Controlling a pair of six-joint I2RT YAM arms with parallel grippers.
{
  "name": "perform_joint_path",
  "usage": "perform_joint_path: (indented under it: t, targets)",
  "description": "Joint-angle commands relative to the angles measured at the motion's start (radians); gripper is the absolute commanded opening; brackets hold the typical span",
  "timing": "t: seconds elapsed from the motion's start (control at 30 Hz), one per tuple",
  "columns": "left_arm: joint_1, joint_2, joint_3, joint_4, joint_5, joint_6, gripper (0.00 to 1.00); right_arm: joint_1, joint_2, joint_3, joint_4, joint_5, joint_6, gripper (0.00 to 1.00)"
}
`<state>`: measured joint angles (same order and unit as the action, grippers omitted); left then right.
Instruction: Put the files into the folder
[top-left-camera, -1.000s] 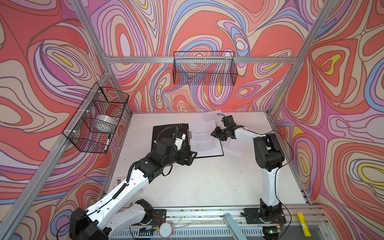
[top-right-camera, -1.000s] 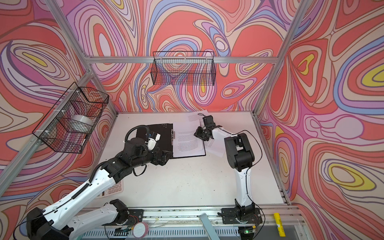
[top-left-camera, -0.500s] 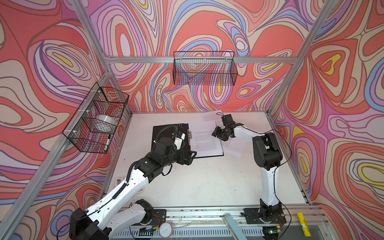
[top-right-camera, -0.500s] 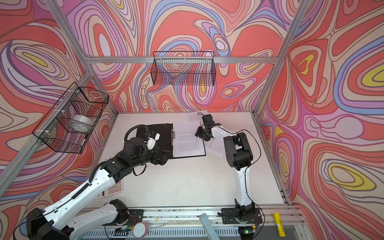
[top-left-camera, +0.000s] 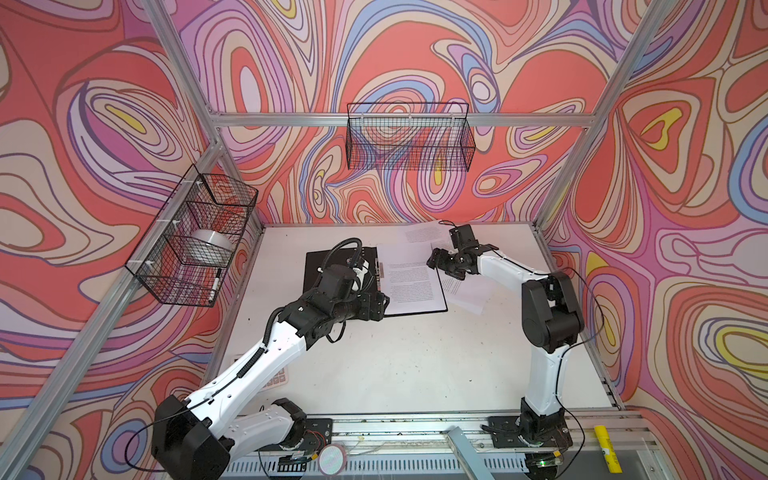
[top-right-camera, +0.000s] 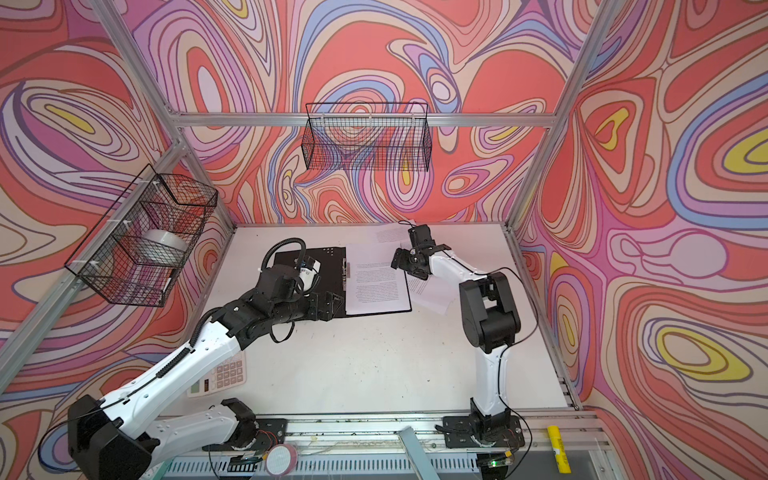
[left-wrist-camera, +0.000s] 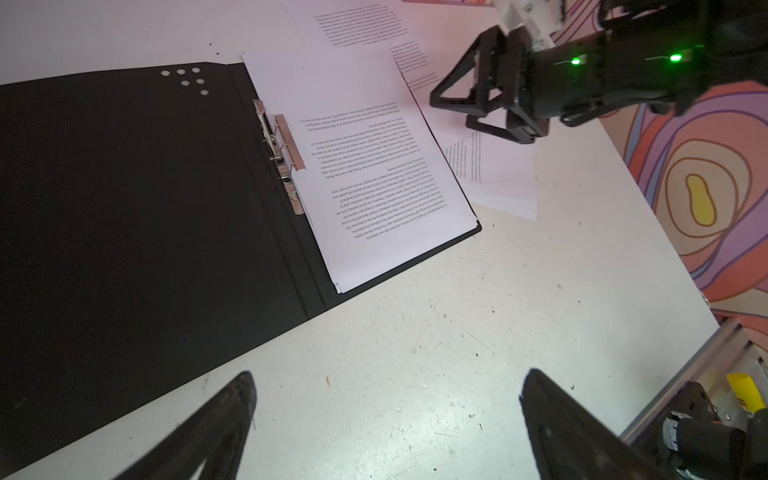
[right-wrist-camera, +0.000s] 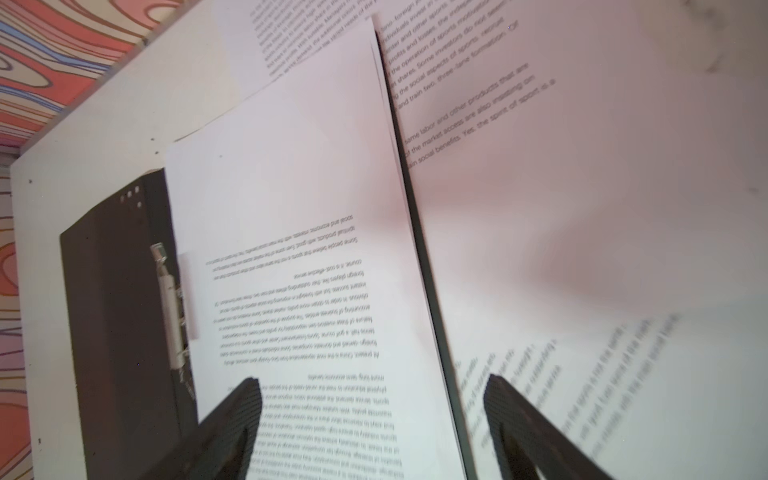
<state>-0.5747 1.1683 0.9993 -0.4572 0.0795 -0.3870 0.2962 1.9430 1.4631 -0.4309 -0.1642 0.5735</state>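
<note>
Right jaws have spread since a second ago: my right gripper (right-wrist-camera: 370, 390) hangs open over one stack of files (top-left-camera: 411, 286) in one open folder (top-left-camera: 318, 266) near the worktop's far edge. Three loose sheets (left-wrist-camera: 498, 183) lie beside it. My left gripper (left-wrist-camera: 386, 382) is open and empty.

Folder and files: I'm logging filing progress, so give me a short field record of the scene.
folder: open flat, black inside up
metal clip: along the spine, beside the stack
filed sheets: stack on folder's right half
loose sheets: one past the far edge, more right of folder
left gripper: open, empty, by folder's near edge
right gripper: open, above folder's right edge
</note>
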Motion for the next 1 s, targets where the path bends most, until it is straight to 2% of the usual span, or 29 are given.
perform_joint_path:
  t: [0.0,0.07,0.17,0.3,0.37,0.5,0.8,0.97]
  targets:
    - [0.005,0.059,0.047,-0.09,-0.07,-0.055,1.0,0.005,-0.127,-0.066,-0.001,0.024,-0.01,0.9]
    - [0.006,0.106,0.053,-0.065,-0.072,-0.117,1.0,0.004,-0.198,-0.113,-0.023,0.046,-0.016,0.9]
    - [0.005,0.213,0.113,-0.048,-0.089,-0.159,0.9,0.005,-0.286,-0.183,-0.041,0.049,-0.031,0.9]
    - [0.007,0.432,0.317,-0.133,-0.111,-0.163,0.78,0.004,-0.344,-0.25,-0.055,-0.008,-0.035,0.89]
    - [0.007,0.542,0.416,-0.168,-0.106,-0.165,0.69,0.005,-0.357,-0.279,-0.044,-0.049,-0.032,0.89]
    - [0.033,0.735,0.595,-0.214,-0.076,-0.201,0.59,0.005,-0.369,-0.319,-0.042,-0.067,-0.045,0.93]
    - [0.097,1.0,0.88,-0.294,-0.046,-0.206,0.5,0.004,-0.376,-0.372,-0.013,-0.144,-0.054,0.98]
    - [0.098,1.052,0.919,-0.308,-0.042,-0.23,0.44,0.005,-0.353,-0.385,-0.004,-0.161,-0.057,0.98]
